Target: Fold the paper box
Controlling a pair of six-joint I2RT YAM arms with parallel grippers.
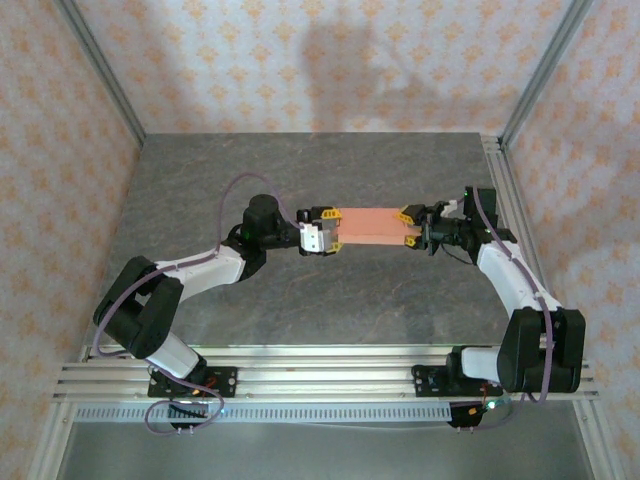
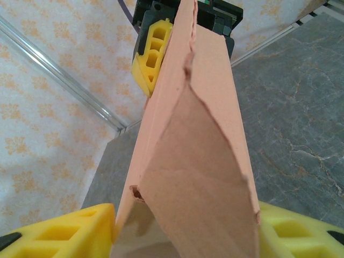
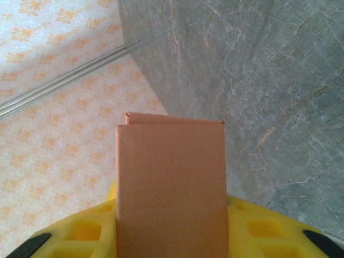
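Note:
The paper box (image 1: 370, 226) is a long salmon-orange card tube held off the grey table, between the two arms. My left gripper (image 1: 325, 232) grips its left end. In the left wrist view the card (image 2: 199, 161) runs away from the camera with a folded flap on top, and both yellow fingers (image 2: 64, 231) press against its sides. My right gripper (image 1: 410, 228) holds the right end. In the right wrist view the folded card (image 3: 171, 183) stands up between the yellow fingers (image 3: 258, 231), with a second layer peeking behind its top edge.
The grey marbled table (image 1: 300, 170) stretches behind and in front of the box. Aluminium rails (image 1: 320, 375) run along the near edge and another rail (image 1: 500, 180) along the right side. Patterned walls enclose the back and both sides.

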